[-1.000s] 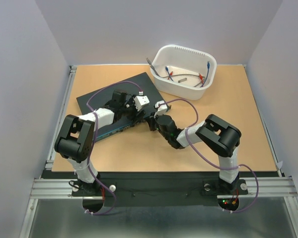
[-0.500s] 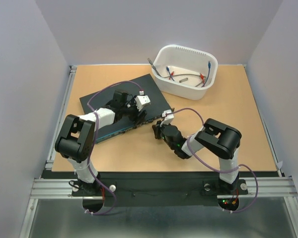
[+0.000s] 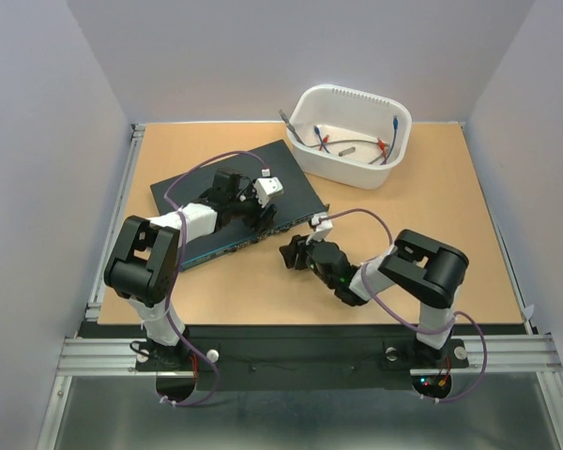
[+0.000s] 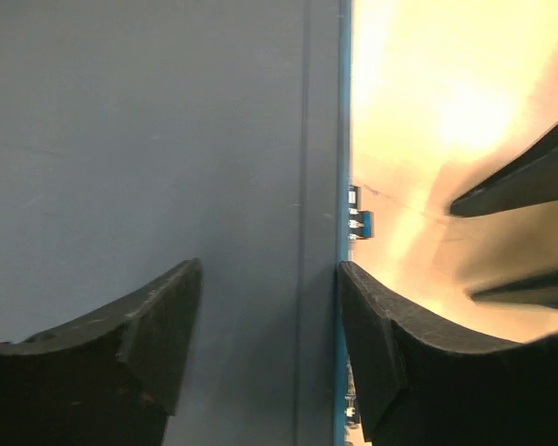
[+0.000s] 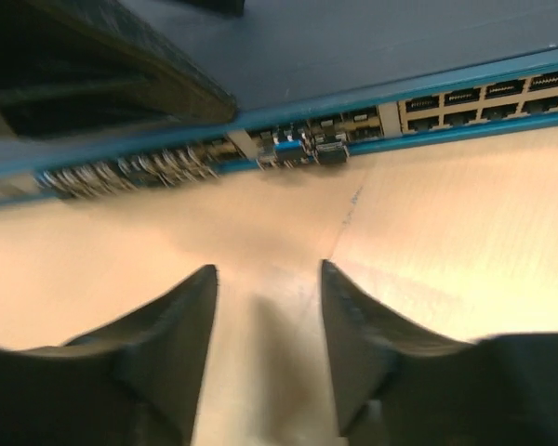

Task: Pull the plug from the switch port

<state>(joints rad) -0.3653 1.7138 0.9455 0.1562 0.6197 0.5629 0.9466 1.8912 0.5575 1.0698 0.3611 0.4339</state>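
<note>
Your right gripper (image 5: 268, 269) stands with jaws apart and empty. The switch (image 5: 372, 37) lies just ahead of it, with its port row (image 5: 484, 98) facing it and a small blue plug (image 5: 288, 145) showing in that row. Your left gripper (image 4: 268, 269) is spread too, the switch top directly beneath it.
</note>
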